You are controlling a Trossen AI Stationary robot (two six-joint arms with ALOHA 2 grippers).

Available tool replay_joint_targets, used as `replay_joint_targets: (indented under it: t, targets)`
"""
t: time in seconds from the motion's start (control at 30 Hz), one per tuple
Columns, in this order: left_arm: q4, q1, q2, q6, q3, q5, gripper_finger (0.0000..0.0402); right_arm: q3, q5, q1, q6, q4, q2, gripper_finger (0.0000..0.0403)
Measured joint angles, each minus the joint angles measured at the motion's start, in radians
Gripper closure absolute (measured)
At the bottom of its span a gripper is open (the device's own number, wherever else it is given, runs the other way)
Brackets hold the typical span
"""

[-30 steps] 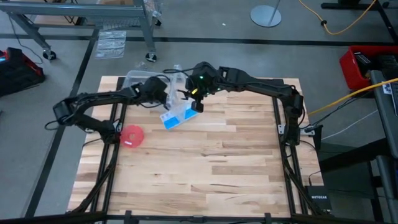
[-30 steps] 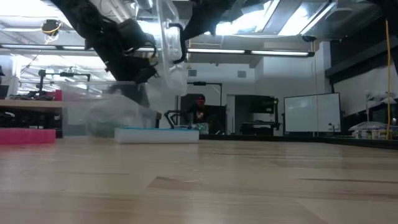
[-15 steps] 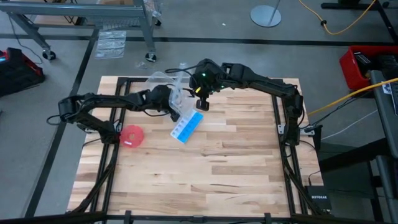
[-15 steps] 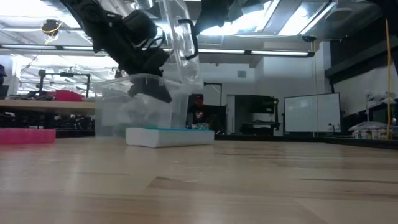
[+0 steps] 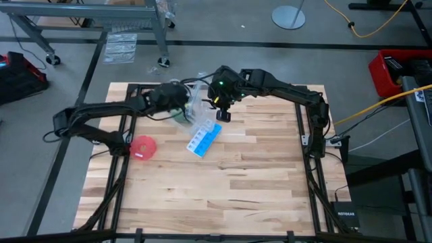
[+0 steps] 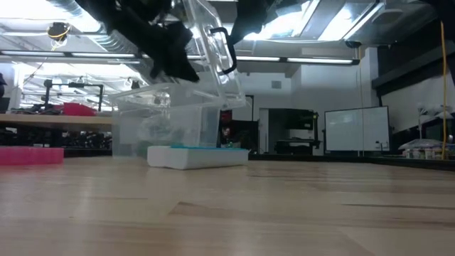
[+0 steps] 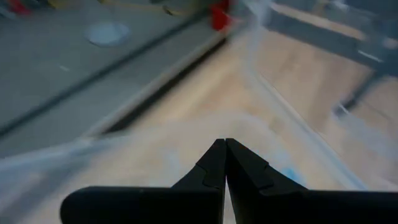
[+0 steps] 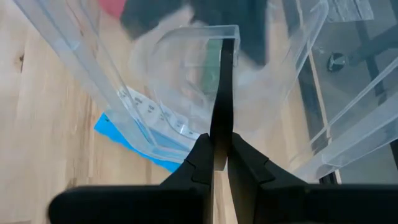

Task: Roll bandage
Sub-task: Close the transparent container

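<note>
A clear plastic box (image 5: 187, 108) stands on the table's far middle, its lid (image 6: 213, 50) tilted up. Through its wall a dim greenish shape (image 5: 179, 116) shows, probably the bandage. My left gripper (image 5: 179, 101) hovers shut over the box's rim; in its wrist view (image 7: 224, 144) nothing shows between its fingertips, and whether it touches the plastic I cannot tell. My right gripper (image 5: 221, 113) is shut on the lid. A blue-and-white pill box (image 5: 204, 138) lies flat just in front of the clear box. My right gripper pinches the free edge of the clear lid (image 8: 222, 118) between its two fingers, slanting down from the table's right side. The panel runs edge-on away from the fingers. It stands tilted up, its lower end at the box's rim (image 6: 234, 99).
A red round disc (image 5: 143, 147) lies on the table's left part. Black frame rails (image 5: 307, 155) run along the table's left and right sides. Bare wood (image 5: 229, 196) stretches from the pill box to the near edge.
My left gripper has risen from inside the box to above its rim and swung a little toward the table's right, staying shut. The clear box and the pill box have slid toward the table's right, the pill box also nearer and turned. The lid stays tilted up in my right gripper.
</note>
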Motion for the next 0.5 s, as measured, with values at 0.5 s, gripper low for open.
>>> replay_joint_targets:
  t: [0.5]
  targets:
    - [-0.243, 0.080, -0.337, 0.106, 0.016, -0.220, 0.0399, 0.000, -0.015, -0.001, 0.184, 0.159, 0.016, 0.0375]
